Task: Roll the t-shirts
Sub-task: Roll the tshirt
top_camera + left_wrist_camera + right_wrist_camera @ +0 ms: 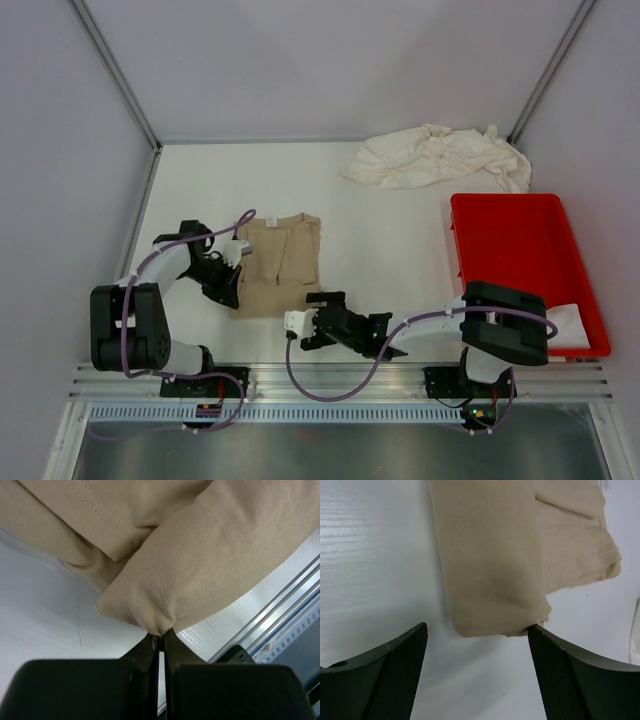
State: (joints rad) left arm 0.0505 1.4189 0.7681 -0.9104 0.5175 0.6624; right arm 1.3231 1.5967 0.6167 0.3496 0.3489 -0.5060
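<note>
A tan t-shirt (280, 262) lies folded into a narrow rectangle on the white table, left of centre. My left gripper (232, 258) is at its left edge, shut on a pinch of the tan fabric (160, 634), which bulges up from the jaws. My right gripper (298, 328) sits just off the shirt's near right corner, open, with the folded corner (495, 570) lying in front of its spread fingers (395, 670); nothing is between them. A heap of crumpled cream-white t-shirts (435, 158) lies at the back right.
A red plastic tray (470, 215) stands at the right with a white cloth (570, 320) in its near corner. An aluminium rail (340, 375) runs along the near table edge, and grey walls enclose the left, back and right.
</note>
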